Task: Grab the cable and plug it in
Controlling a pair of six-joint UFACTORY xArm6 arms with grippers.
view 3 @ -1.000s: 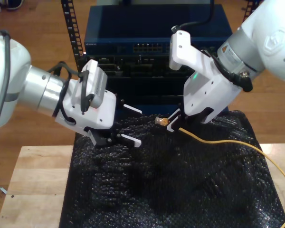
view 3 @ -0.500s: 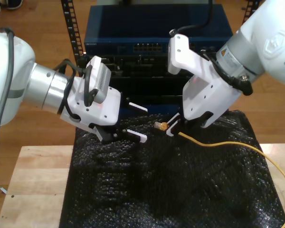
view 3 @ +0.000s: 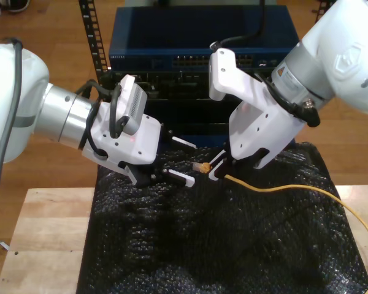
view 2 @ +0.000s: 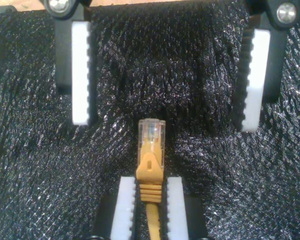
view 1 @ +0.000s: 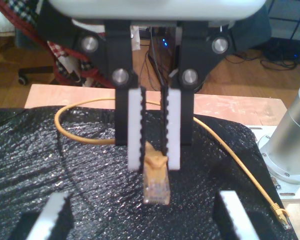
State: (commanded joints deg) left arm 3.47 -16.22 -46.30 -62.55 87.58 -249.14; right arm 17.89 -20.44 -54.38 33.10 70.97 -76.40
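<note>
Now my first gripper [view 3: 181,160] has neared the cable [view 3: 202,166].

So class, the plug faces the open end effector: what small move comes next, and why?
Probably ease my first end effector forward around the clear plug: its jaws stand open, and my second end effector holds the yellow-orange network cable just behind it.

Even, fairly bright overhead light is seen throughout; glints are scattered across the black bubble wrap [view 3: 233,245], and the wrist views are softly blurred.
</note>
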